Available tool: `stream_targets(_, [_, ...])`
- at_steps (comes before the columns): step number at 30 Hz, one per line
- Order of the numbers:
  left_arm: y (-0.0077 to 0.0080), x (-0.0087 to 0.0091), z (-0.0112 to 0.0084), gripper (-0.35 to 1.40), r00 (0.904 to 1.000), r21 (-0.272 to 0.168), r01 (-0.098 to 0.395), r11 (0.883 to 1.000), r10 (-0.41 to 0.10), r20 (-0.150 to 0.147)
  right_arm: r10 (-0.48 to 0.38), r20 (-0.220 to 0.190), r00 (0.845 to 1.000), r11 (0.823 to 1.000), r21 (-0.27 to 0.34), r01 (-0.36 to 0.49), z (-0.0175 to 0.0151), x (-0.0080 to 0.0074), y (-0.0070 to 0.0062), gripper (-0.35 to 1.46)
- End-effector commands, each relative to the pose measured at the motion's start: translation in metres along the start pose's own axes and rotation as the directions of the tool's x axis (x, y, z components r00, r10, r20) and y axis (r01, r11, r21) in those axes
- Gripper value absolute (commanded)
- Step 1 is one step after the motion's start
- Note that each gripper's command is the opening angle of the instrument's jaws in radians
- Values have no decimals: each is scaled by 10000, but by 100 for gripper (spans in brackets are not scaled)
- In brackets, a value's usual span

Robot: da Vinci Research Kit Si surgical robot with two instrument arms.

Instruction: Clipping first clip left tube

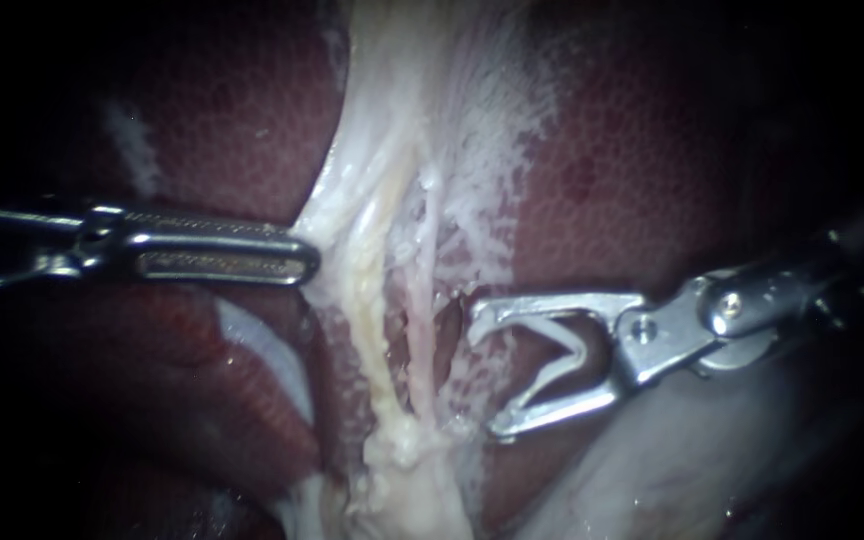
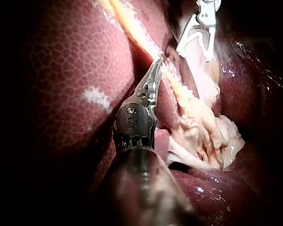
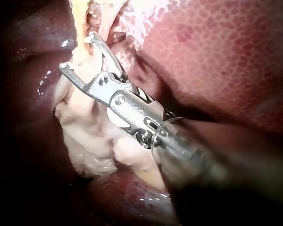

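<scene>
Right instrument (image 1: 490,370) comes in from 3 o'clock in the endoscope view with its jaws spread wide. A pale V-shaped clip (image 1: 572,342) is seated between them, one arm against each jaw. The jaw tips point toward 9 o'clock and stand just beside the strands at the centre, around none of them.

Left instrument (image 1: 310,262) enters from 9 o'clock. Its long ridged jaws lie together and pinch the edge of the pale tissue (image 1: 392,170), which tents toward them.

Between the two tips runs the left tube (image 1: 377,345), a yellowish cord going from 12 o'clock down to 6 o'clock. A thinner pink tube (image 1: 420,335) lies just beside it on the 3 o'clock side, nearer the clip.

In the right wrist view the spread jaws lie over lumpy pale tissue, their tips reaching its frayed edge.

Farther back, the mottled dark red liver (image 1: 642,170) spreads on both sides of the pale sheet.
</scene>
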Motion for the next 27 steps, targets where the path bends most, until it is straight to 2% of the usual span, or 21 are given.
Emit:
stream_targets(1, [-1,0,0,-35,10000,-13,1,10000,-1,-1,37,70,10000,10000,-5,-37,5,-4,0,60])
stream_targets(15, [-10,-5,-1,-35,10000,-56,23,10000,-23,35,339,458,9984,9994,18,-340,47,-42,15,60])
stream_targets(22, [-12,-5,-1,-35,10000,-59,25,10000,-25,36,389,554,9977,9986,350,-409,71,-52,16,60])
stream_targets(27, [-12,-5,-1,-35,10000,-62,26,10000,-26,36,446,567,9974,9973,561,-478,79,-51,15,60])
